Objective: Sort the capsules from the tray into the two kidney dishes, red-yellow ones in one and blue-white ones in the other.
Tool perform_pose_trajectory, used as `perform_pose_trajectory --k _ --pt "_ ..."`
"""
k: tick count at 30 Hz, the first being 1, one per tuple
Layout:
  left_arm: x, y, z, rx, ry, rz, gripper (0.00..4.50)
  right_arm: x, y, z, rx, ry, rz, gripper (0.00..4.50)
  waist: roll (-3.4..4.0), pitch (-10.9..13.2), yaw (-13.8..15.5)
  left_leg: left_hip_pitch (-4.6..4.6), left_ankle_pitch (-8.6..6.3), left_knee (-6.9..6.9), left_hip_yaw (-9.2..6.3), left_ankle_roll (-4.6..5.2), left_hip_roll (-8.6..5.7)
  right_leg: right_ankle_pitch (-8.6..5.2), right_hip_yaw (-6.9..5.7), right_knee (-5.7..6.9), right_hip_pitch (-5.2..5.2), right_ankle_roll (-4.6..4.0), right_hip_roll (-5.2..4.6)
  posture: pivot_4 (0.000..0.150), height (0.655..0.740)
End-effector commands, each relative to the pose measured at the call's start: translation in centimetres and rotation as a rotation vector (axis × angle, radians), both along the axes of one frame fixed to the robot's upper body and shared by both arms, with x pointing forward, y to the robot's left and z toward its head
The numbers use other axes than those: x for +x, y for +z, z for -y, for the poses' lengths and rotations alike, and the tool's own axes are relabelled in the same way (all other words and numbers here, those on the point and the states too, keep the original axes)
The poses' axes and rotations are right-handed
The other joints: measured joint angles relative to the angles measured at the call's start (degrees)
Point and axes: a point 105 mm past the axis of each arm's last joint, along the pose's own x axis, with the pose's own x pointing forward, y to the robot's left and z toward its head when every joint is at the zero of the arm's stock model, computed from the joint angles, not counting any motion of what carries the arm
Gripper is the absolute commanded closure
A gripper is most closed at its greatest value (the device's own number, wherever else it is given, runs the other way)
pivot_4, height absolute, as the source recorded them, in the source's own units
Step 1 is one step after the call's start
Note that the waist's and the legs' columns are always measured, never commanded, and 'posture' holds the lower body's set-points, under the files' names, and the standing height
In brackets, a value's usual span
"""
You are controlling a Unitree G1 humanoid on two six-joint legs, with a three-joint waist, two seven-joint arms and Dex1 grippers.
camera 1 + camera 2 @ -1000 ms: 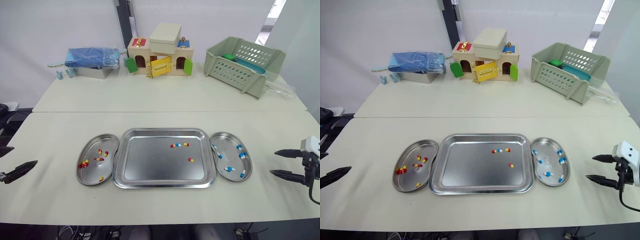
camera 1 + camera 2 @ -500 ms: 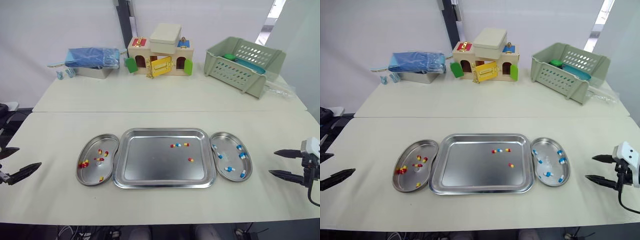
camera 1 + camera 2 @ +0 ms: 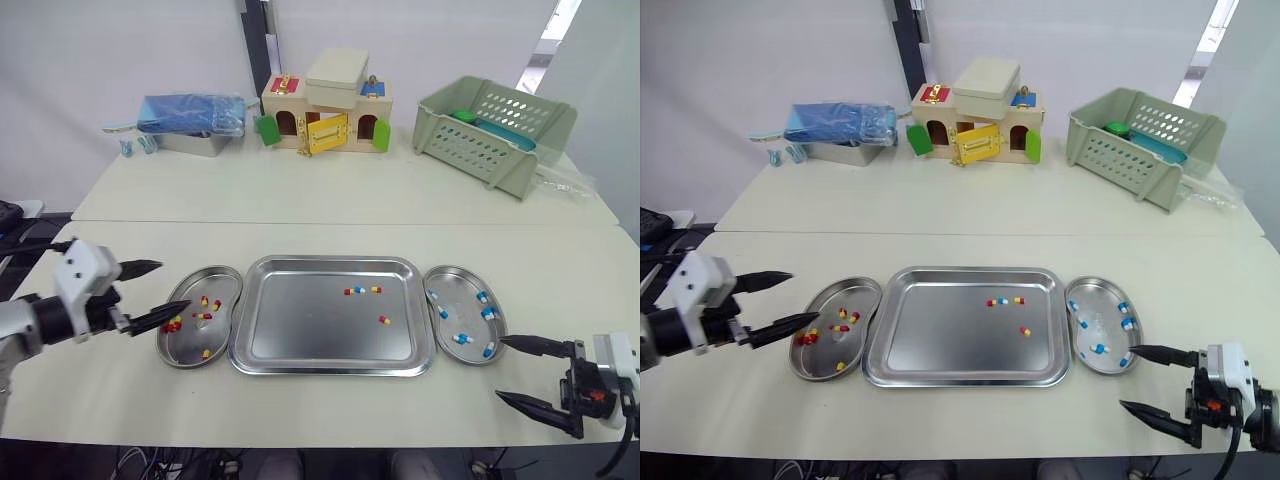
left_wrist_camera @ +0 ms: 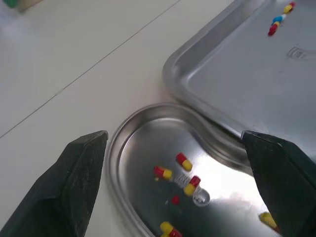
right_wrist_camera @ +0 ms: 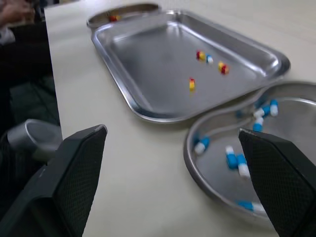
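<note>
Cream tabletop (image 3: 330, 200) before a white wall (image 3: 120, 40); steel tray (image 3: 300, 335) mid-table between two kidney dishes.
Four capsules (image 3: 362, 291) remain in the tray's far right part. Since a second ago the left gripper (image 3: 172, 286), jaws spread, has swung in from the left edge to the left dish (image 3: 188, 347); the right gripper (image 3: 500, 368), jaws spread, has moved toward the near edge by the right dish (image 3: 462, 318).
</note>
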Motion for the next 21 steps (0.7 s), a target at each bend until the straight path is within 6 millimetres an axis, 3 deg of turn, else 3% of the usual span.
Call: perform_pose_trajectory --k 1,8,11,15,21 --pt "0.0 -0.3 3.9 -0.012 -0.152 -0.024 0.0 -0.9 0.5 -1.3 0.034 0.042 0.053 0.02 0.0 0.0 0.0 0.0 0.0 0.0 -0.01 0.0 0.0 0.0 -0.01 0.0 0.0 0.0 0.0 0.15 0.74" --pt "1.9 -2.8 10.7 0.023 -0.354 -0.074 0.0 -1.4 -1.2 -2.4 0.032 0.077 0.08 0.02 0.03 0.0 0.1 0.02 0.0 0.06 -0.01 0.0 -0.01 0.0 -0.01 0.03 0.04 0.0 0.01 0.15 0.74" --pt "3.2 -3.2 12.3 0.008 -0.368 -0.058 0.0 -1.4 -1.3 -2.6 0.031 0.071 0.089 0.02 0.02 0.0 0.1 -0.01 0.01 0.12 -0.02 -0.01 -0.04 0.01 -0.01 0.02 0.05 0.02 0.01 0.15 0.74" --pt "4.3 -5.1 15.2 0.046 -0.452 -0.102 0.0 -1.6 -1.4 -3.0 0.05 0.041 0.089 0.02 0.02 0.0 0.2 -0.01 0.01 0.13 -0.05 -0.01 -0.05 0.01 -0.03 0.02 0.06 0.02 0.01 0.15 0.74" --pt "7.0 -5.6 17.6 0.047 -0.467 -0.094 0.0 -2.3 -1.7 -3.6 0.065 0.022 0.075 0.02 0.02 0.0 0.0 -0.01 0.02 0.13 -0.07 -0.01 -0.06 0.01 -0.04 0.03 0.05 0.02 0.02 0.15 0.74"
